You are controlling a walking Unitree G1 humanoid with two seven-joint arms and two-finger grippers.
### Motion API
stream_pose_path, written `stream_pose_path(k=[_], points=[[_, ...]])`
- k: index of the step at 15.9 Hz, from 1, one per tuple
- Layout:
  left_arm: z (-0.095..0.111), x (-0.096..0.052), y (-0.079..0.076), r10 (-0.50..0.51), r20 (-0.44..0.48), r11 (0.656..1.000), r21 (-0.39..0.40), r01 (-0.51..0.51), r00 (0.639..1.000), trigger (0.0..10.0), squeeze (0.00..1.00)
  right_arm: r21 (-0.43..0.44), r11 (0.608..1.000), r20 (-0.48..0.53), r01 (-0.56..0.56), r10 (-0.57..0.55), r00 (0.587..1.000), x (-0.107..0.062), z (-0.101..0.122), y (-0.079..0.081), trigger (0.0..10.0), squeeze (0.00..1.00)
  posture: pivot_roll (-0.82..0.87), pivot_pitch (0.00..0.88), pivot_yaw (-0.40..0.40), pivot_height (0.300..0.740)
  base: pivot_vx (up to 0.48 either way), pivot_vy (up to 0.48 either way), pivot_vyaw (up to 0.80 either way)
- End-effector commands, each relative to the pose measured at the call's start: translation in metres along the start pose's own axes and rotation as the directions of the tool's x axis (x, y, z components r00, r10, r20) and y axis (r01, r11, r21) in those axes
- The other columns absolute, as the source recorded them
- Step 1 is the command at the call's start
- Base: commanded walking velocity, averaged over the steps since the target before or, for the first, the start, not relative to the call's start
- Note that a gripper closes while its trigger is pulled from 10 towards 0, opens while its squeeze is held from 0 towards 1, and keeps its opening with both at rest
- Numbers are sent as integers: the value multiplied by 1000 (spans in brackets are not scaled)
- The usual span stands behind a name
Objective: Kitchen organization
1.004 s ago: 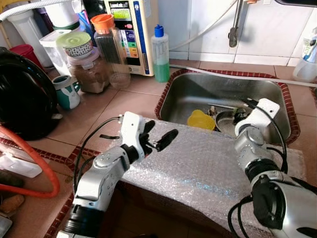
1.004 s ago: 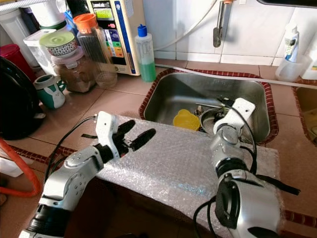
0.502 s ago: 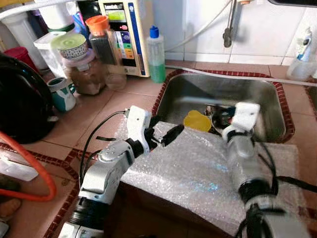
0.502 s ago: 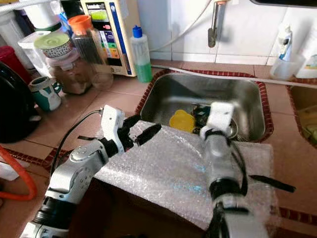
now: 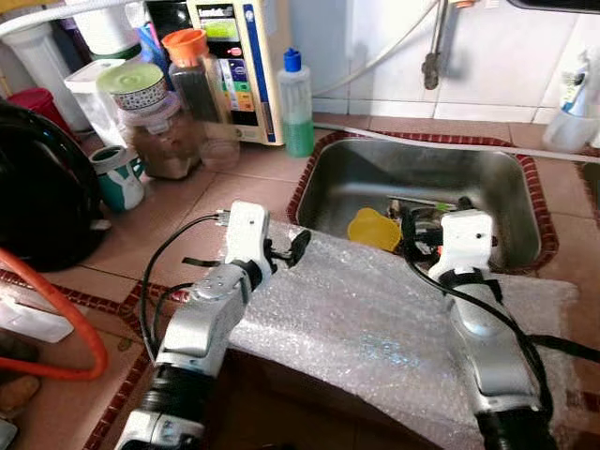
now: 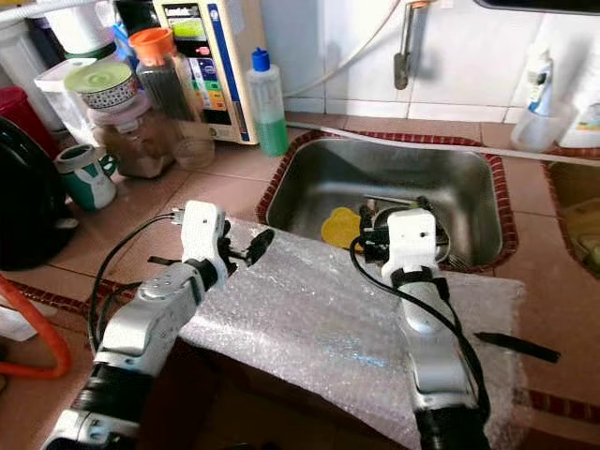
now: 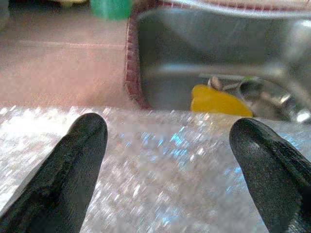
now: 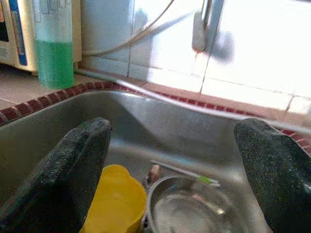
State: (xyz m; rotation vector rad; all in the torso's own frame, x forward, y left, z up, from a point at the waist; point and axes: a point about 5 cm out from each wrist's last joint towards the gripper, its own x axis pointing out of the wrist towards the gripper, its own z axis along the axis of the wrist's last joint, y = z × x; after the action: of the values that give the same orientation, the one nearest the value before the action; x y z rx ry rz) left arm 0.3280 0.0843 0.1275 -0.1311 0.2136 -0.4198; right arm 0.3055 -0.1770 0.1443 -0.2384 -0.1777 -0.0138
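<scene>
A sheet of bubble wrap point(image 5: 375, 314) lies over the counter's front edge, before the steel sink point(image 5: 487, 169). In the sink sit a yellow cup point(image 5: 373, 228) and a steel bowl point(image 8: 189, 208) with cutlery. My left gripper point(image 5: 286, 251) hovers open just above the wrap's far left corner and points at the sink; the wrap point(image 7: 160, 165) lies under its fingers point(image 7: 82, 145). My right gripper point(image 6: 370, 232) is open over the sink's near rim, above the yellow cup point(image 8: 114, 199) and the bowl, with nothing between its fingers point(image 8: 73, 165).
A green soap bottle point(image 5: 298, 103), a water purifier point(image 5: 239, 56), jars point(image 5: 169, 131) and a mug point(image 5: 122, 173) crowd the counter at back left. A black appliance point(image 5: 42, 187) and an orange hose point(image 5: 66, 309) sit at the left. The faucet point(image 5: 433, 47) hangs above the sink.
My left gripper has turned from pointing right across the wrap to pointing at the sink. My right arm has swung left, and its forearm now lies over the wrap.
</scene>
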Motion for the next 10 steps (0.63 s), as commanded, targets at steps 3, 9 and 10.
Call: stream_pose_path(k=[3,9,10], points=[[17,10,-6,-7,80,999,-32,9,997,10000,0,-15,1000,6,17,-17,1000,-5,12,-2,10000,0,-132,0,138,740,0,0,0],[9,16,-23,-26,119,995,-96,37,993,10000,0,-15,1000,-54,-16,16,998,-2,17,7,10000,0,-171,0,74,740,0,0,0],[6,14,-23,-8,127,997,-79,18,992,10000,0,-14,1000,-55,-7,6,998,-1,17,4,10000,0,-164,0,76,740,0,0,0]])
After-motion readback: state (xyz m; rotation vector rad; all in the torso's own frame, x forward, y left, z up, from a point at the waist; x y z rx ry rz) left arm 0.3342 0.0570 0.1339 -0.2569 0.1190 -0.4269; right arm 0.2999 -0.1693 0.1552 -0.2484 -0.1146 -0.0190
